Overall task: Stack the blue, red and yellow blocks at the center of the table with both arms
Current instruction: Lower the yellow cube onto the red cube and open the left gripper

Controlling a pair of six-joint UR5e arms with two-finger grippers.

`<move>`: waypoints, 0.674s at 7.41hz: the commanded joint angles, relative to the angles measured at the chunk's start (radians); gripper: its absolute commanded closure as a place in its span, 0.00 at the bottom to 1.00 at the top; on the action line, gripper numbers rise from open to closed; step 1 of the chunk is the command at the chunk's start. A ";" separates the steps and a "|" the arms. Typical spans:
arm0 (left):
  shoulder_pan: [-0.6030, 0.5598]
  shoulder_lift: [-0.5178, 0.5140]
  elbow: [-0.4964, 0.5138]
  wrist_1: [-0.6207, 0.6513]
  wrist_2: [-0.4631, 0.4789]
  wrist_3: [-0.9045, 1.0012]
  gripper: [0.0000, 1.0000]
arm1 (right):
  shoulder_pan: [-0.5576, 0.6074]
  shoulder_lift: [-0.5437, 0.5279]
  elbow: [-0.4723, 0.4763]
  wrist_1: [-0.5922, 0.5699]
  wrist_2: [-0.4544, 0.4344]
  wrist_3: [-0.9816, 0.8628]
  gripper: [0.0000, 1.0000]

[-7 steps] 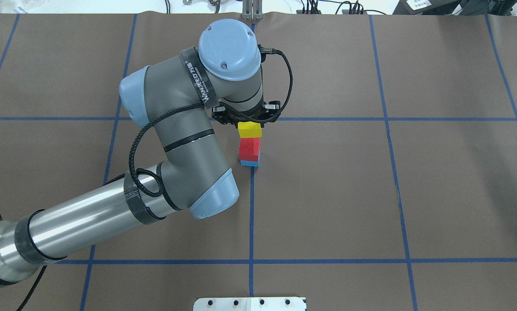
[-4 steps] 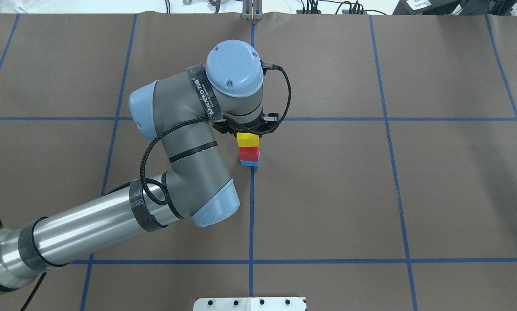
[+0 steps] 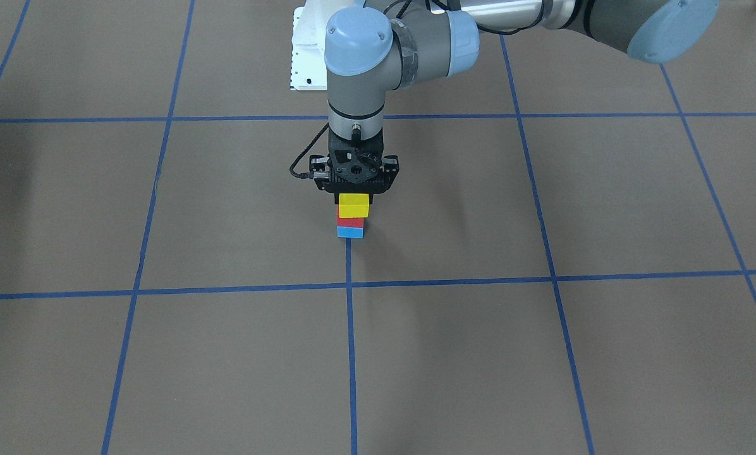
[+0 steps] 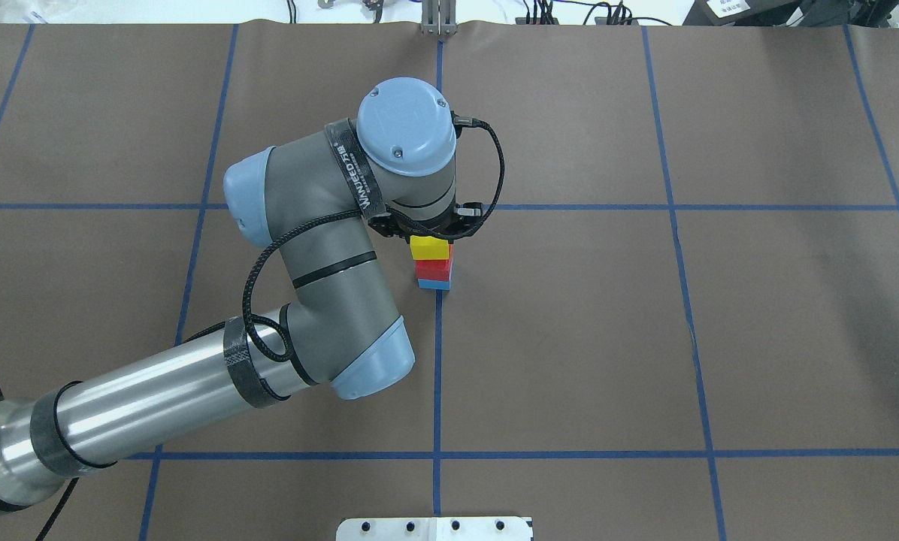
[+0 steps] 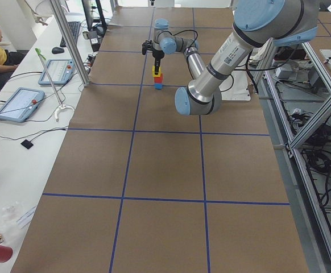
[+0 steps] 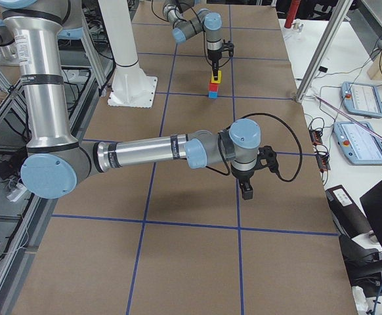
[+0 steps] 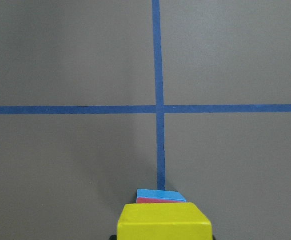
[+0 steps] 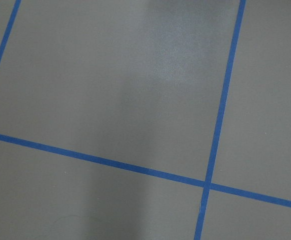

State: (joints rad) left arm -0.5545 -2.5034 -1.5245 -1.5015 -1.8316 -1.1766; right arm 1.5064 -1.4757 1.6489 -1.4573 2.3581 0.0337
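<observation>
A blue block (image 3: 350,232) lies at the table's centre by the blue tape cross, with a red block (image 3: 351,222) on it. A yellow block (image 3: 353,205) sits on top of the red one, roughly aligned. My left gripper (image 3: 353,196) points straight down and is shut on the yellow block (image 4: 430,247). In the left wrist view the yellow block (image 7: 164,222) fills the bottom edge, with slivers of red and blue (image 7: 160,194) beyond it. My right gripper (image 6: 247,191) shows only in the exterior right view, far from the stack; I cannot tell whether it is open or shut.
The brown table cover carries a grid of blue tape lines (image 4: 437,376). The white robot base plate (image 4: 434,528) is at the near edge. My right arm (image 6: 151,147) stretches low over the table. Tablets (image 5: 16,103) lie on the side desk.
My left arm has lowered the yellow block from above the stack down onto the red block. The red and blue blocks have not moved.
</observation>
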 commanded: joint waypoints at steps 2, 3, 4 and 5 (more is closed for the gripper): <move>0.004 0.000 0.001 0.001 0.000 0.055 1.00 | 0.000 0.000 -0.001 0.000 0.000 0.000 0.00; 0.004 0.001 0.000 0.000 0.000 0.060 0.97 | 0.000 0.000 0.000 0.000 0.000 0.000 0.00; 0.004 -0.002 -0.002 0.000 0.000 0.080 0.94 | 0.000 0.000 -0.001 0.000 0.000 0.000 0.00; 0.004 -0.002 -0.003 0.001 0.000 0.087 0.94 | 0.000 0.000 -0.004 0.000 0.000 0.000 0.00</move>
State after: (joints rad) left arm -0.5508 -2.5040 -1.5261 -1.5013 -1.8316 -1.1040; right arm 1.5064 -1.4757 1.6469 -1.4573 2.3577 0.0338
